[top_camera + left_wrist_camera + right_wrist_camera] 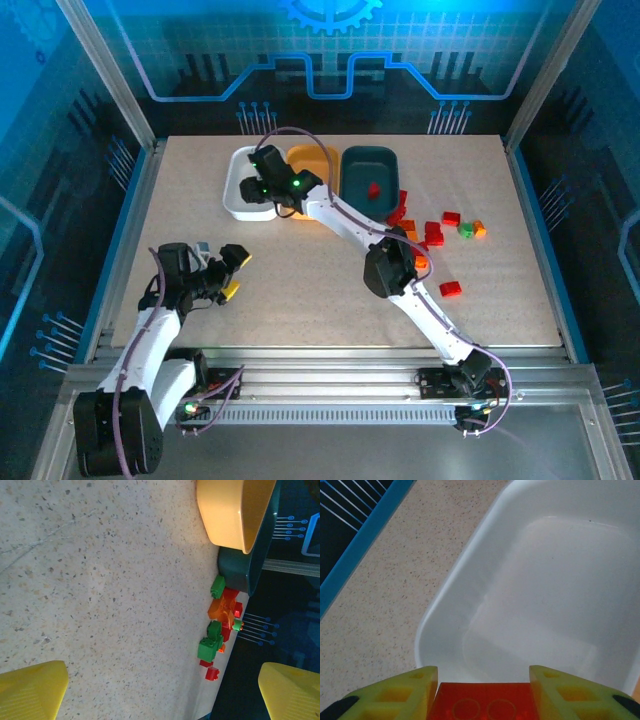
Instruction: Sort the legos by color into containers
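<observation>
Legos lie loose on the desk, most of them in its right half toward the far edge, just right of the teal tray. Red, orange and green ones sit close together there, some touching. A stray red lego lies apart from the rest, closer to the near edge.

Three trays stand in a row along the far edge, left of the middle. The white tray is on the left, the orange tray is in the middle and the teal tray is on the right. A red piece rests inside the teal tray.

My right pincer reaches across the desk to the white tray. It is pinching a red brick between its yellow fingers, and the brick hangs above one end of that tray, by the rim.

My left pincer is spread wide over the near left part of the desk, well apart from the trays and the scattered pieces. From its wrist I see the pile of pieces far off at the desk's edge, beside the teal and orange trays.
</observation>
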Available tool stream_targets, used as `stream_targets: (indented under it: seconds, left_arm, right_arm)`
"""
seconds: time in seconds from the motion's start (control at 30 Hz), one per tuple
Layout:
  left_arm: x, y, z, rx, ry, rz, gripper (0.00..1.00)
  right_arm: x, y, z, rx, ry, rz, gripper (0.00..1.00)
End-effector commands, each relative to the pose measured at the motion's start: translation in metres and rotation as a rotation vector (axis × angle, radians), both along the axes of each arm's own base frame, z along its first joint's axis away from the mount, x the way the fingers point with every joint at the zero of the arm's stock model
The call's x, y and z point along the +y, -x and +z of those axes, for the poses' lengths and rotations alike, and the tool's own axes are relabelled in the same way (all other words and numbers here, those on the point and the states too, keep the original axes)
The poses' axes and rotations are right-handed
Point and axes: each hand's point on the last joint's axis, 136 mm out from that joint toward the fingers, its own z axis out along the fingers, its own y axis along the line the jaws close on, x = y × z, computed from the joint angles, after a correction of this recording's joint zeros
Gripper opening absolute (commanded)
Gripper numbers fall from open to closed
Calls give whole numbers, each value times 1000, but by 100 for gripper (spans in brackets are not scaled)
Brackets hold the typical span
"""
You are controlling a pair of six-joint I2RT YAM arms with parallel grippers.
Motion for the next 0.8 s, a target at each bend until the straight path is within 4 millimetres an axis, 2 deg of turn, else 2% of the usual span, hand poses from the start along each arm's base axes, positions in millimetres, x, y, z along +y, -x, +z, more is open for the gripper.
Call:
stream_targets:
  seconds: [0.0,0.07,0.17,0.3,0.4,0.5,0.6,0.7,0.77]
  left_arm:
    - [-5,2,4,-24,31,-32,99]
    - [-6,2,7,-32,38,-37,99]
    - [-8,0,13,-55,53,-48,99]
    - [-10,-4,23,-90,64,-57,99]
    - [-13,-5,34,-120,68,-69,99]
    - [-25,-3,44,-162,40,-114,99]
    - [-48,1,40,-185,-26,-166,99]
    - [-82,7,35,-211,-42,-230,99]
    - [-105,11,34,-237,-46,-288,99]
  right_arm:
    - [-5,-7,0,4,-1,18,47]
    - [-5,-9,-1,-2,-3,21,59]
    - [-6,-12,8,-22,-12,28,69]
    - [-11,-14,46,-86,-29,26,73]
    - [-33,-12,77,-93,-18,-11,71]
    - [-78,4,97,-67,98,-69,67]
    - [-140,35,104,-43,193,-129,65]
    - [-224,74,90,47,200,-245,62]
    - [-295,105,69,138,223,-386,59]
